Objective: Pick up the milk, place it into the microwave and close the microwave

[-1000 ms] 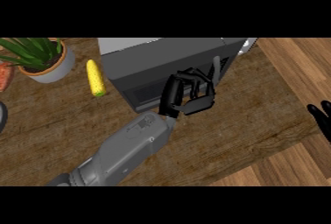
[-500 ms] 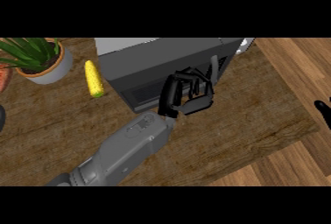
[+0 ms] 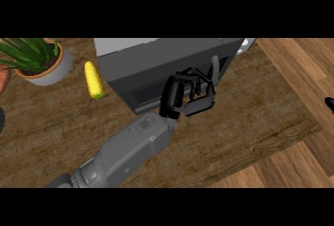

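The grey microwave point(image 3: 163, 55) stands at the back middle of the wooden counter point(image 3: 248, 119), and its dark door point(image 3: 140, 90) looks closed. My left hand point(image 3: 189, 95) lies against the door's right part, near the handle point(image 3: 214, 70), with its fingers relaxed and holding nothing. Only a sliver of my right hand point(image 3: 330, 104) shows at the right edge. No milk is visible in this view.
A yellow corn cob point(image 3: 94, 79) lies left of the microwave. A potted green plant point(image 3: 39, 62) stands at the back left, with a red thing point(image 3: 3, 79) at the left edge. The counter's edge runs diagonally at the lower right, above wooden floor point(image 3: 294, 167).
My right hand has slid further out past the right edge. My left hand stays on the microwave door, almost still.
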You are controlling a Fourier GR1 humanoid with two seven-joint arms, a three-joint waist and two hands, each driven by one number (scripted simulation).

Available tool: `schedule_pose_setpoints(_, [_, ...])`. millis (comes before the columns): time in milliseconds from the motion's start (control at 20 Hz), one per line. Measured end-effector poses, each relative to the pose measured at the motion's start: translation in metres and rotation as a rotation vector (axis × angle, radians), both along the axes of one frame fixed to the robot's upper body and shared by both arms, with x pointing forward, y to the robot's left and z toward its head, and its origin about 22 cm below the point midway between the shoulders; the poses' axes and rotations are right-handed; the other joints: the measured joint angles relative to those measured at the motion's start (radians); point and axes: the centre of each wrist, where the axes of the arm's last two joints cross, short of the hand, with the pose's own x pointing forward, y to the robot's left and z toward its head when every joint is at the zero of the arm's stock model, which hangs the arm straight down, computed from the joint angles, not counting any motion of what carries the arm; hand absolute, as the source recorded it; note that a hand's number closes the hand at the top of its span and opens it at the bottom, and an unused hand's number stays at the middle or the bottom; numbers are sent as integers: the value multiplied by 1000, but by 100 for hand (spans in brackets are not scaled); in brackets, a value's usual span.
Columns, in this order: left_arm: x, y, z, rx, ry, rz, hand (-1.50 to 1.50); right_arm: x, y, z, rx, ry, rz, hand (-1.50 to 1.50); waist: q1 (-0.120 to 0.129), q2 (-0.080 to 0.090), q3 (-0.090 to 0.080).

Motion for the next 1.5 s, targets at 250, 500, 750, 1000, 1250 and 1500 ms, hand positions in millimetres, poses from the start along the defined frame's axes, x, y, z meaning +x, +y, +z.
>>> schedule_pose_setpoints(250, [0, 0, -1, -7, -10, 0, 150, 1, -1, 5, 5, 0, 9, -150, -1, 1, 1])
schedule_pose_setpoints(500, [0, -1, -2, -12, -21, 1, 150, 2, 1, 10, -2, -5, 59, -150, -1, 2, 1])
schedule_pose_setpoints(750, [1, -2, -2, -14, -25, -3, 150, 3, 2, 14, -7, 1, 108, -150, 1, 3, 2])
schedule_pose_setpoints(1000, [1, -2, -2, -18, -29, -3, 150, 4, 1, 17, -6, 9, 128, -150, 0, 4, 2])
schedule_pose_setpoints(1250, [1, -2, -3, -20, -32, 3, 150, 5, -2, 20, -10, 14, 139, -150, -2, 2, 3])
schedule_pose_setpoints(1500, [1, -2, -4, -26, -37, 3, 150, 6, -5, 26, -21, 8, 152, -150, -3, 3, 3])
